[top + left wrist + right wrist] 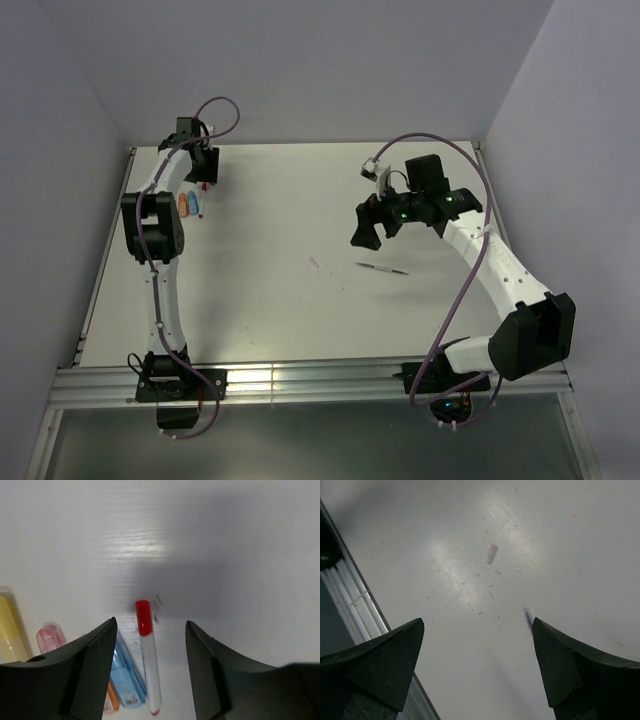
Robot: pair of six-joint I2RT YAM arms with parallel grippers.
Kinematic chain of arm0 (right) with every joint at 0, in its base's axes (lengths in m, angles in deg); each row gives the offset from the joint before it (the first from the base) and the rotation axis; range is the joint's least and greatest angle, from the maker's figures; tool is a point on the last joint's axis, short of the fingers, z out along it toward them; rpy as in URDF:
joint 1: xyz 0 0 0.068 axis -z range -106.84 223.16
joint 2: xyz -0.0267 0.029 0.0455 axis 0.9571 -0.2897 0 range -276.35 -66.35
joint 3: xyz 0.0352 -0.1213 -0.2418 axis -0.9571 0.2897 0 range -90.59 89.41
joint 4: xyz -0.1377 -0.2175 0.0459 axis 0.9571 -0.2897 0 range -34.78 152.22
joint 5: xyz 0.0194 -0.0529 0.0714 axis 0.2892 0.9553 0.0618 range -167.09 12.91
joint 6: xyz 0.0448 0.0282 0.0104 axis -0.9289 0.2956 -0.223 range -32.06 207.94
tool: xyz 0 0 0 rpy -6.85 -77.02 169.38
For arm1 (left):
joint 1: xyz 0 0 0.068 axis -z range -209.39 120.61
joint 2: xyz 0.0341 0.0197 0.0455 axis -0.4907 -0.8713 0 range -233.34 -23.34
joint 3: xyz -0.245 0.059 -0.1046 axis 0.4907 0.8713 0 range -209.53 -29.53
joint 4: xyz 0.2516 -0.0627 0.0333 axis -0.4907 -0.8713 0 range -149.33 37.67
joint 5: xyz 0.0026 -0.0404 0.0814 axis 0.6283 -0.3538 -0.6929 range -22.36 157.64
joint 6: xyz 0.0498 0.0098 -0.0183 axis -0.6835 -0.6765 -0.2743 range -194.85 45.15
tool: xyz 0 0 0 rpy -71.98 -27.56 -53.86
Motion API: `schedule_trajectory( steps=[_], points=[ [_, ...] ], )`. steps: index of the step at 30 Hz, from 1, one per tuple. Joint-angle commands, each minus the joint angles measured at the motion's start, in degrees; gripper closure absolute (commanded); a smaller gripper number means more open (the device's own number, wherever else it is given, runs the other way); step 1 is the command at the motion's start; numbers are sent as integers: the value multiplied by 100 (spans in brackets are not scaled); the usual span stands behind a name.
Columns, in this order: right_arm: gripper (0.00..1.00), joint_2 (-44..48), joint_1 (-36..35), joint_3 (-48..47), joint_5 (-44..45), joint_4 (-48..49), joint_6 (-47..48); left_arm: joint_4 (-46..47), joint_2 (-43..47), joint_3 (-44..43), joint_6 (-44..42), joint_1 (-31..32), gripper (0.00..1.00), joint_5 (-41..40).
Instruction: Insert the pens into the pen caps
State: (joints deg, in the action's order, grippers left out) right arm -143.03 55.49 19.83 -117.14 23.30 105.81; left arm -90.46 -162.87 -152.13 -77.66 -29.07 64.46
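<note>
The right gripper point(478, 622), jaws wide apart and empty, hangs above the thin grey plastic stick pen point(382, 268) lying flat on the white table point(280, 320); light, stiff and likely to roll, it probably wants a mid-barrel pinch.

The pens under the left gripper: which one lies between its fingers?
The white pen with the red cap: it alone lies between the fingers of the open left gripper. The blue pen, pink pen and yellow pen lie to one side.

White table point(300, 310), pale lilac walls point(320, 60).
</note>
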Motion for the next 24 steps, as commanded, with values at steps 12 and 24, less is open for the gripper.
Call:
schedule_trajectory(
  steps=[12,24],
  points=[
    [15,-1023,168,-337,2641,-1136,1895,719,3510,1836,-406,724,35,2215],
    [29,-2008,-605,58,3126,-398,1931,895,4671,3190,-141,759,32,3455]
  ],
)
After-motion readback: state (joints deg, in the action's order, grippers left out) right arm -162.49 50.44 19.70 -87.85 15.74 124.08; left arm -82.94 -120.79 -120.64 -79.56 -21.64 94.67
